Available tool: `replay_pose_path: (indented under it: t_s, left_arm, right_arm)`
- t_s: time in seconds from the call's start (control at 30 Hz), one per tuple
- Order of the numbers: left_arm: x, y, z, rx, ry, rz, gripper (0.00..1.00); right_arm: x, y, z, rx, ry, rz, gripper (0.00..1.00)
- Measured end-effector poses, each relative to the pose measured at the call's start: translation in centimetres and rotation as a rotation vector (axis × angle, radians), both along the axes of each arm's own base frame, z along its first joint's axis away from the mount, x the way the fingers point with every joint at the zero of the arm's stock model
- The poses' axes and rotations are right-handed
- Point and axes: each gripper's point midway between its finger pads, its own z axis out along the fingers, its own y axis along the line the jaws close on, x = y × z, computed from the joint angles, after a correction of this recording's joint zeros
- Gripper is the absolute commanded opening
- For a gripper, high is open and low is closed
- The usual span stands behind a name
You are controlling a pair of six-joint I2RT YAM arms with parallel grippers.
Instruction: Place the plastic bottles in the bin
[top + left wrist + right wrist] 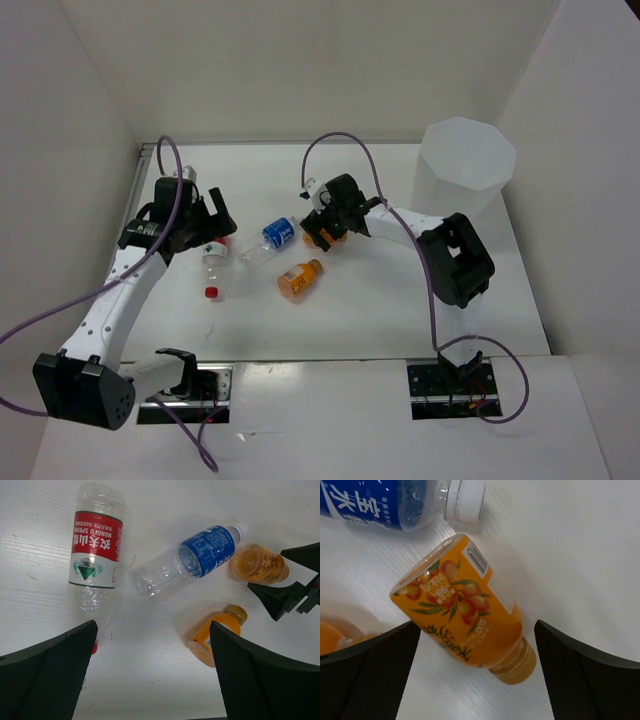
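- Between the fingers of the right gripper [476, 630]: a stubby orange juice bottle [465, 610], lying on its side on the white table [380, 310], cap end towards the wrist camera.
- Right gripper spread wide, one finger on each side of the bottle's body. A gap shows on both sides, so there is no grip yet. Whether the fingertips are down at table level cannot be told.
- Just beyond this gripper: the neck and white cap of the blue-label bottle [375, 500], close to the orange bottle's base. At its left finger, the edge of a second orange bottle [327, 635].
- Left gripper [152, 630] also spread wide and holding nothing, hovering over bare table. The red-label bottle [95, 550] lies ahead of one finger, its red cap [211, 292] close to that fingertip.
- The bin [450, 190] stands upright well off to the right gripper's far right. All four bottles are out on the table.
- Handling, orange bottle: looks empty, so likely light. Walls probably stiff, label sleeve glossy and likely slick, and the round body may roll if nudged from one side only.
- Best hold, by judgement: across the middle of the labelled body, both fingers closing square to its long axis. The narrow neck is a poor choice.
- Clear bottles look empty: probably light, thin-walled and easy to dent, so a gentle squeeze at the labelled waist suits them.
- Risk: closing here could knock the blue-label bottle's cap, since it sits so near.
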Motion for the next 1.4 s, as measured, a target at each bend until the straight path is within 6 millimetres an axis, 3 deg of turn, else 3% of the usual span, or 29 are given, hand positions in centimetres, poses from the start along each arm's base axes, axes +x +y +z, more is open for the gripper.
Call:
replay_pose_path:
  t_s: [0.1, 0.17, 0.27, 0.37, 0.4, 0.43, 0.6, 0.67, 0.73, 0.9, 1.07, 1.17, 1.27, 1.4]
  left_arm:
    - [0.1, 0.0, -0.2, 0.002, 0.006, 0.001, 1.0]
    - [0.1, 0.0, -0.2, 0.003, 0.006, 0.001, 1.0]
    - [0.1, 0.1, -0.3, 0.006, 0.009, 0.004, 1.0]
    - [0.1, 0.1, -0.4, 0.009, 0.012, 0.005, 1.0]
    - [0.2, 0.1, -0.5, 0.01, 0.014, 0.005, 1.0]
    - [0.2, 0.1, -0.6, 0.009, 0.018, 0.001, 1.0]
    - [0.9, -0.8, -2.5, -0.003, 0.08, -0.051, 1.0]
    - [1.4, -1.4, -3.8, -0.012, 0.127, -0.073, 1.0]
    - [2.3, -2.1, -4.9, -0.014, 0.167, -0.098, 1.0]
    - [5.5, -5.6, -6.8, 0.021, 0.209, -0.218, 1.0]
    - [8.4, -9.3, -7.1, 0.08, 0.153, -0.367, 1.0]
    - [10.4, -10.2, -7.8, 0.125, 0.137, -0.43, 1.0]
    - [10.9, -9.9, -9.4, 0.192, 0.16, -0.448, 1.0]
    - [10.8, -9.3, -10.4, 0.235, 0.184, -0.462, 1.0]
  right_arm:
    - [0.6, 0.5, -1.1, -0.006, 0.01, 0.008, 0.96]
    - [1.1, 0.9, -1.7, -0.004, 0.011, 0.01, 0.77]
    - [1.6, 1.4, -2.1, 0.006, 0.015, 0.006, 0.79]
    - [1.6, 1.7, -2.1, 0.014, 0.021, 0.015, 0.61]
    - [1.5, 1.7, -2.1, 0.019, 0.026, 0.012, 0.46]
    - [1.5, 1.8, -2.1, 0.025, 0.034, 0.004, 0.41]
    - [0.8, 1.4, -0.8, 0.042, 0.029, -0.006, 0.38]
    - [0.6, 1.1, 1.2, 0.058, -0.004, -0.015, 0.38]
    - [0.7, 0.6, 4.7, 0.092, -0.063, -0.036, 0.37]
    - [1.1, -1.4, 17.5, 0.26, -0.283, -0.127, 0.39]
    - [1.6, -8.3, 31.3, 0.429, -0.538, -0.319, 0.4]
    - [1.6, -13.5, 36.9, 0.497, -0.645, -0.479, 0.42]
    - [1.5, -18.6, 39.4, 0.537, -0.702, -0.635, 0.43]
    - [2.4, -23.6, 38.3, 0.521, -0.686, -0.824, 0.43]
